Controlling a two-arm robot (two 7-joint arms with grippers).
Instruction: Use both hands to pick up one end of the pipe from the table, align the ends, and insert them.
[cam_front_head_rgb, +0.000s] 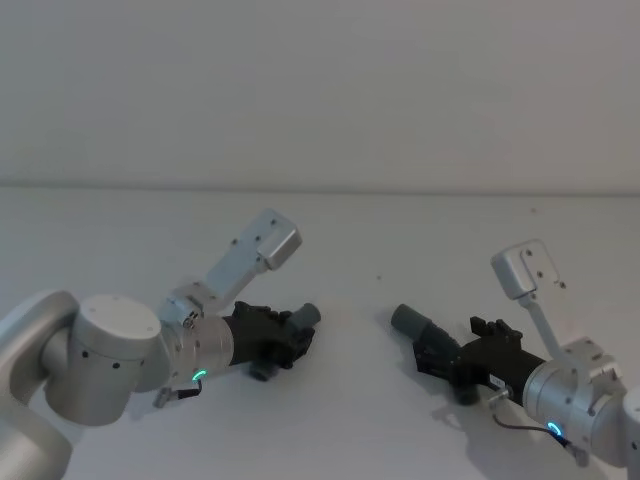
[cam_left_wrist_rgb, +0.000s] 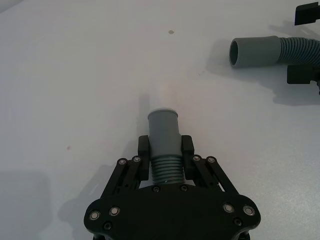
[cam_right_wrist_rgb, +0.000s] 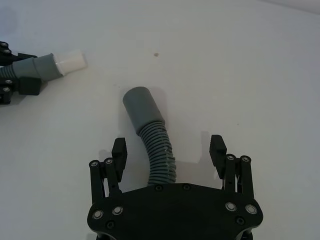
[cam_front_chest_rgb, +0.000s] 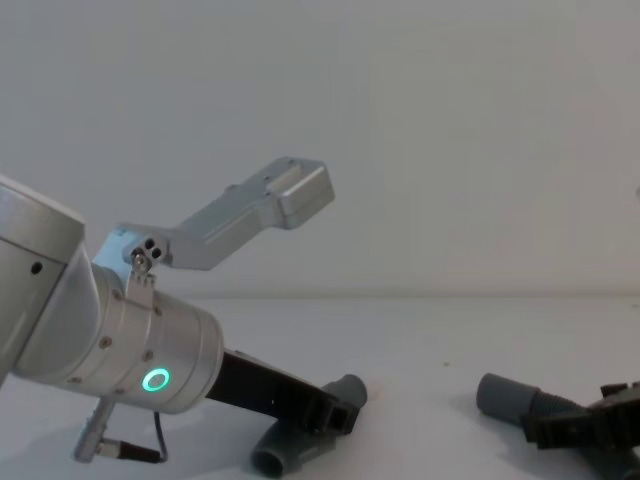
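Grey tube (cam_left_wrist_rgb: 164, 127), ribs clamped in left gripper (cam_left_wrist_rgb: 165, 149), at left of bench (cam_left_wrist_rgb: 75, 75). Grey hose (cam_right_wrist_rgb: 148, 120) lies between spread fingers (cam_right_wrist_rgb: 218, 147) of right gripper (cam_right_wrist_rgb: 169, 148); cuffs (cam_front_head_rgb: 408, 320) face each other, well apart.

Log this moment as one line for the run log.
left gripper: shut on tube | right gripper: open, straddling hose on table | state: apart, not joined

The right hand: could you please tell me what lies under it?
The corrugated hose lies on the table between its open fingers, cuff outward; the hose's other end is hidden beneath the hand.
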